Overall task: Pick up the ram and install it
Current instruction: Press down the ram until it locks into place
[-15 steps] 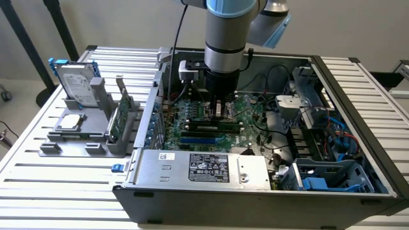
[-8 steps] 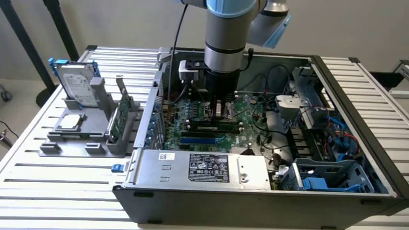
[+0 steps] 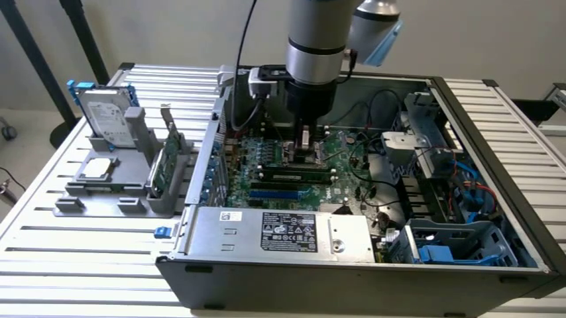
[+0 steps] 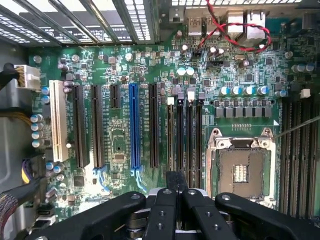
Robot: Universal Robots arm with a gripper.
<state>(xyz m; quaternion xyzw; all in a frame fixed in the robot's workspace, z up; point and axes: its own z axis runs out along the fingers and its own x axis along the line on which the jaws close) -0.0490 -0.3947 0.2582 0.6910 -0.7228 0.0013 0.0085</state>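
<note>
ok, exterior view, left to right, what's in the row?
Silver hard drive upright in the grey holder → green expansion card → green motherboard in the open case, gripper over it → blue plastic drive bracket.

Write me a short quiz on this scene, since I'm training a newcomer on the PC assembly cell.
1. True or false: the gripper, lowered into the open case, has its jaws spread wide.
2. What stands upright at the back of the grey holder on the exterior view's left? A) a hard drive B) a keyboard C) a cooling fan
3. Fill in: in the wrist view, the CPU socket is ___ of any processor.

Key: 1. False, the jaws are shut. 2. A. 3. empty.
</note>
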